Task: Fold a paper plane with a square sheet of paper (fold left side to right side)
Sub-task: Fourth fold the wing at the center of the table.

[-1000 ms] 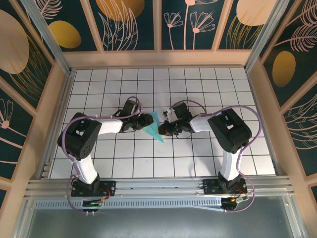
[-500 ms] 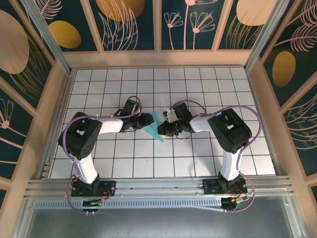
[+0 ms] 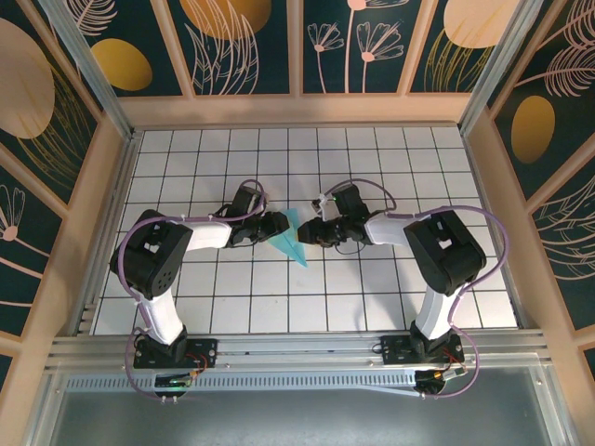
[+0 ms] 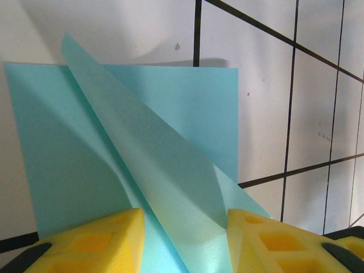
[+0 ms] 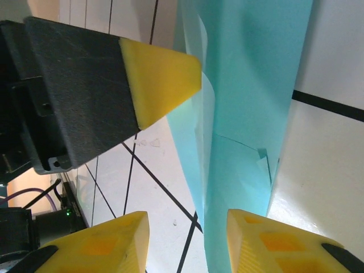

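Yellow pads capped the left end effector (image 4: 182,220), whose two fingers stood spread with a clear gap, straddling the near end of the paper plane (image 4: 170,142) rather than pinching it. A loose flap of the light-blue sheet rose between the pads and ran off on a diagonal. The right end effector (image 5: 187,219) was spread too, gripping nothing. One of its pads sat at the paper's creased edge and the other over bare tile, while the left arm's yellow fingertip (image 5: 162,77) came in at the paper's opposite edge. From above, the plane lay flat on the white gridded tabletop (image 3: 372,297) near its middle, between the two end effectors, with its pointed tip towards the arms' bases. Both arms bent inward to meet over it.
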Robot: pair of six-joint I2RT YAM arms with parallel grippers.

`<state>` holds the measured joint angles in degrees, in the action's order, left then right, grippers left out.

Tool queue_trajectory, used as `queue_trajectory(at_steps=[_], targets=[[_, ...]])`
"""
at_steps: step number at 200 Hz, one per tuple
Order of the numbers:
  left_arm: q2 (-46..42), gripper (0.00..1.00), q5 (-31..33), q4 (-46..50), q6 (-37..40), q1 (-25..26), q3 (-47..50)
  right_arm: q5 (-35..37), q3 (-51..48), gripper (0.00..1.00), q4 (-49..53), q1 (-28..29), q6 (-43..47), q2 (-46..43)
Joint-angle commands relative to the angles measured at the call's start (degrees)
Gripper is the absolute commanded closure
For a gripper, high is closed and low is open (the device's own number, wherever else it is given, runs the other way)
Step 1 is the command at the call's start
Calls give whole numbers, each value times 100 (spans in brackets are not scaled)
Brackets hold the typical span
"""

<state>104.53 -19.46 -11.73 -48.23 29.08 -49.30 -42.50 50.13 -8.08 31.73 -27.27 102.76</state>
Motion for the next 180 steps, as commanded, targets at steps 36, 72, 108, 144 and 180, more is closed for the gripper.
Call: queue_trajectory(at_steps=[36,72,108,144,180], targets=[[125,58,161,311,87,27,43,-263,451,60,82,0,139,312],[123,58,141,294,83,27,35,-233,612,61,2,-3,111,540],[103,58,162,289,77,27,58,-254,795,67,12,-6,112,738],[110,58,158,267,62,27,69,-206,861,74,95,-6,151,870],[117,58,153,267,67,27,69,-70,883,80,221,-5,238,868]])
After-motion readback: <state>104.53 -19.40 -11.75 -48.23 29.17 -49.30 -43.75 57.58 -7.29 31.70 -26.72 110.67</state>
